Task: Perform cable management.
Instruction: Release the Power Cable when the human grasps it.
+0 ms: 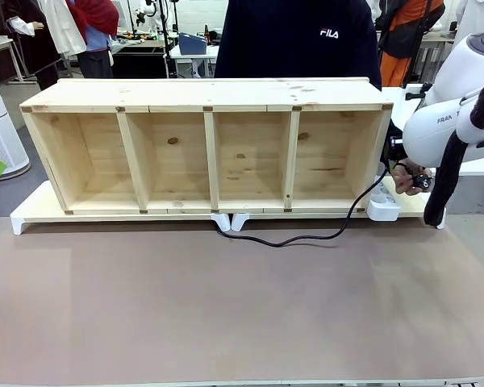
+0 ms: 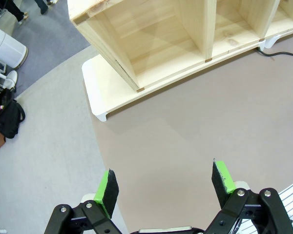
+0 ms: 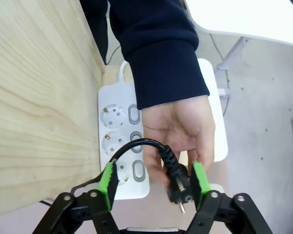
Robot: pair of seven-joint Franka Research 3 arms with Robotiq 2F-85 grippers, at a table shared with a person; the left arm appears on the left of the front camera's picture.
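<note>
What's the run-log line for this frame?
right gripper: open, plug between jaws | person's hand: holding plug by power strip | left gripper: open over table | cable: slack along shelf front

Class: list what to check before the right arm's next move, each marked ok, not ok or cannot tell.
1. Right gripper open: ok.
2. Round black plug in the person's hand: ok.
3. Plug clear of green pads: cannot tell.
4. White socket strip has free sockets: ok.
5. Thin black cable tidied: not ok, loose on brown table.
6. Left gripper open, empty: ok.
</note>
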